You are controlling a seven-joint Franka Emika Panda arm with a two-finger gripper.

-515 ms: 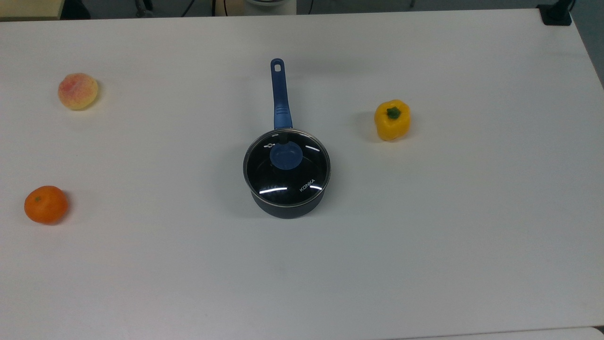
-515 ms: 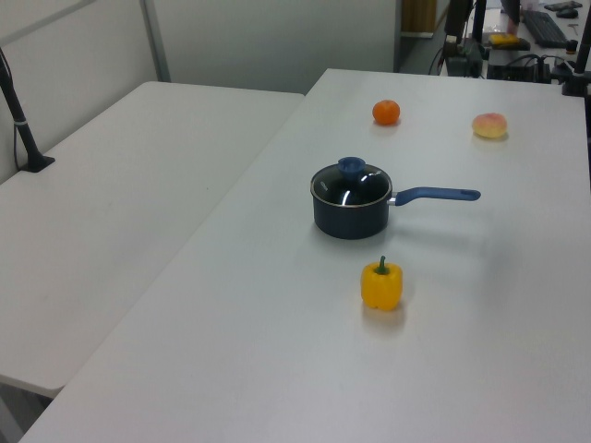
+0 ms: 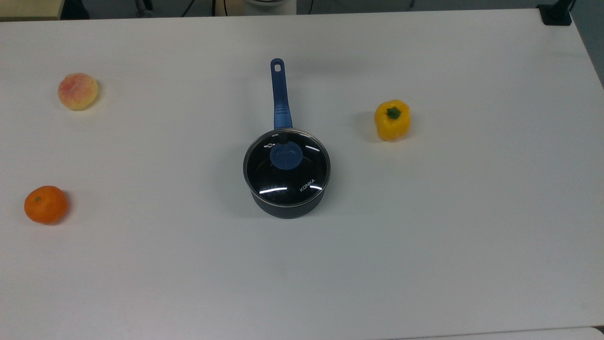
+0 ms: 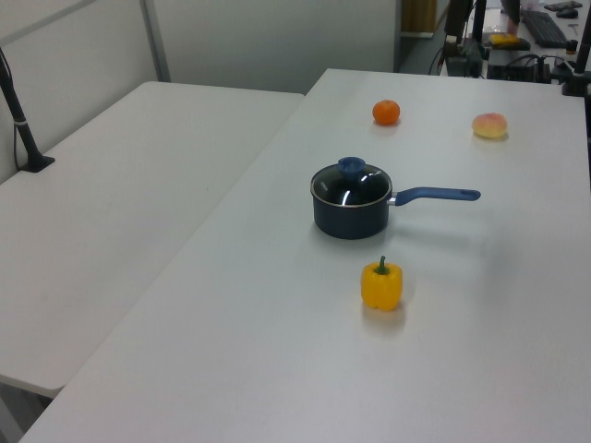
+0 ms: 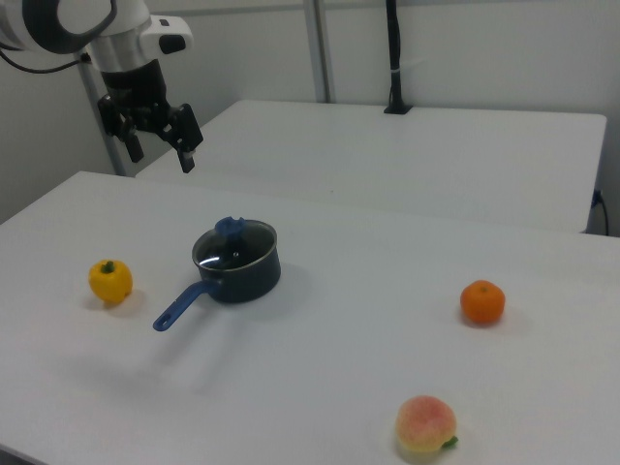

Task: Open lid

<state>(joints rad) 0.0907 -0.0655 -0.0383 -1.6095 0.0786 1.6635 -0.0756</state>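
The glass lid (image 3: pixel 287 168) sits closed on the dark saucepan (image 3: pixel 288 208) near the middle of the white table (image 3: pixel 424 245), its metal rim seated all round the pot's mouth and its blue knob (image 3: pixel 286 156) upright at the centre; white "KONKA" lettering shows on the glass in the top view. The saucepan's long blue handle (image 3: pixel 279 94) lies flat and points toward the table's far edge in the top view — in the right view (image 5: pixel 179 309) it runs toward the near-left.

A yellow bell pepper (image 3: pixel 392 120) stands stem up on the top view's right of the pot, well apart from it. Toward the table's left edge in the top view lie a peach (image 3: pixel 78 91), nearer the far corner, and an orange (image 3: pixel 46 204), nearer the front; both are far from the saucepan and apart from each other.

In the right view the gripper (image 5: pixel 160 147) hangs in the air above the table's far-left part, high over the surface and well clear of the lid. Its two black fingers (image 5: pixel 186 143) are spread wide with nothing between them — it holds nothing and touches nothing. The white arm (image 5: pixel 87 24) reaches in from the right view's upper left corner.

A second white table (image 4: pixel 111 221) stands alongside, with a black post (image 4: pixel 23 125) at its edge.
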